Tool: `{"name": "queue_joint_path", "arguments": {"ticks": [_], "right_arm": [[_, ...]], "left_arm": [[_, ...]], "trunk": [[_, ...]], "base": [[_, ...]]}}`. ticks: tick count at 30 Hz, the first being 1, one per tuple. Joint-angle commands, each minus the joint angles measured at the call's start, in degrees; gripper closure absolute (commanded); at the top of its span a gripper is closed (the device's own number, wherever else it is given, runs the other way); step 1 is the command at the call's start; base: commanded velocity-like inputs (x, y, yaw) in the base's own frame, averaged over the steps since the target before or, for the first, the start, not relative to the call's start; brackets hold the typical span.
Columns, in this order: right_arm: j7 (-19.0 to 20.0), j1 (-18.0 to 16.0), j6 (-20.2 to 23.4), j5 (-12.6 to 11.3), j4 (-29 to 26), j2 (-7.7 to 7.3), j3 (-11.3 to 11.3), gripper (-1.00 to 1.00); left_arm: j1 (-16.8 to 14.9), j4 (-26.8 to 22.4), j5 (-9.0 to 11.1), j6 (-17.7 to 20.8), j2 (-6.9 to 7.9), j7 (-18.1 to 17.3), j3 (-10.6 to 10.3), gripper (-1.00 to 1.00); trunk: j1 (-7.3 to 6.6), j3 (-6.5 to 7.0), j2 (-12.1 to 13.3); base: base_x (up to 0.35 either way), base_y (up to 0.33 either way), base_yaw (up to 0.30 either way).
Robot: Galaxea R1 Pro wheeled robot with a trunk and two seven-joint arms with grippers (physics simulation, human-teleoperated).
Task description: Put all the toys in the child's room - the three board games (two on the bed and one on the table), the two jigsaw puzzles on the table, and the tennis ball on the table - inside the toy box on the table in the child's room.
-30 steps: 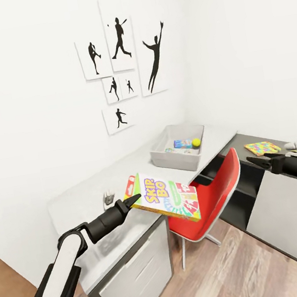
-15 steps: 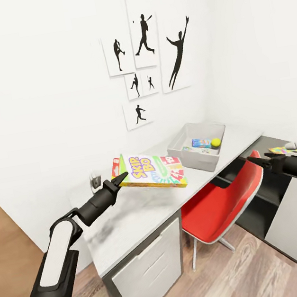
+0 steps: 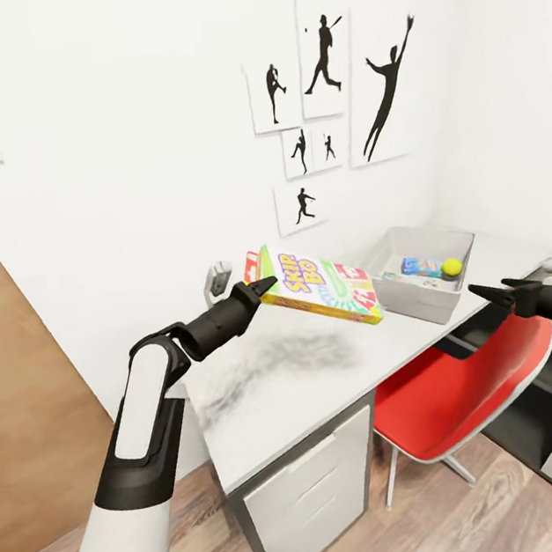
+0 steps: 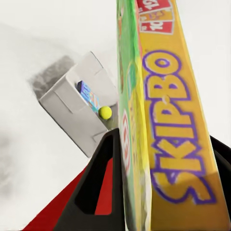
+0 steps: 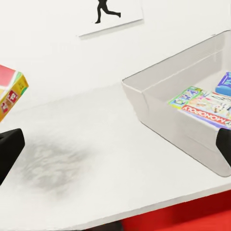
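My left gripper [image 3: 260, 287] is shut on the near end of a yellow-orange Skip-Bo board game [image 3: 320, 284], holding it tilted in the air above the pale table [image 3: 310, 377]. In the left wrist view the game [image 4: 168, 120] stands edge-on between the two fingers [image 4: 96, 183]. Beyond it sits the grey toy box [image 3: 423, 304], holding a blue board game [image 3: 419, 267], the tennis ball [image 3: 451, 266] and a flat Monopoly game [image 5: 204, 108]. My right gripper [image 3: 492, 288] hovers open and empty by the table's front edge, near the toy box [image 5: 159, 110].
A red chair [image 3: 455, 390] is tucked under the table in front of the toy box. A small grey object [image 3: 217, 281] by my left gripper is part of that arm. A brown door [image 3: 23, 423] is at the left. White drawers [image 3: 319, 492] sit below the tabletop.
The camera has moved, so the whole scene has shifted right. The left gripper has carried the Skip-Bo game from off the table's front edge to above the tabletop.
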Motion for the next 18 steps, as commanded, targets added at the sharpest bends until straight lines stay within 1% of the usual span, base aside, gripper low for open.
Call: {"name": "queue_joint_path", "arguments": {"ticks": [1,2,6,12,14,18], "right_arm": [[0.2,0.0,0.3,-0.2,0.0,-0.01,-0.4,-1.0],[0.3,0.0,0.3,-0.2,0.0,0.0,-1.2,-1.0],[0.4,0.0,0.3,-0.2,0.0,0.01,-1.6,-1.0],[0.5,0.1,0.3,-0.2,0.0,-0.01,-1.7,-1.0],[0.6,0.3,-0.3,-0.3,0.0,-0.04,-1.8,-1.0],[0.8,0.3,-1.0,-0.3,0.0,-0.07,-1.7,-1.0]], "left_arm": [[-0.1,0.0,0.7,-0.2,-0.12,0.6,0.0,1.0],[-0.3,-0.1,0.8,-0.6,-0.32,0.7,-0.2,1.0],[-0.4,0.0,0.8,-0.8,-0.49,0.8,-0.3,1.0],[-0.9,0.2,0.8,-1.8,-0.75,0.9,-0.3,1.0],[-1.2,0.2,0.8,-2.0,-1.12,0.9,-0.4,1.0],[-1.3,0.2,0.7,-2.2,-1.27,0.9,-0.4,1.0]], "trunk": [[0.0,-0.06,0.0],[0.0,-0.06,0.0],[0.0,-0.06,0.0],[0.0,-0.06,0.0],[0.0,-0.06,0.0],[0.0,-0.06,0.0]], "base": [[0.022,-0.086,0.179],[0.082,-0.221,0.073],[0.103,-0.265,0.039],[0.122,-0.306,0.006],[0.143,-0.313,0.001],[0.168,-0.314,0.0]]}}
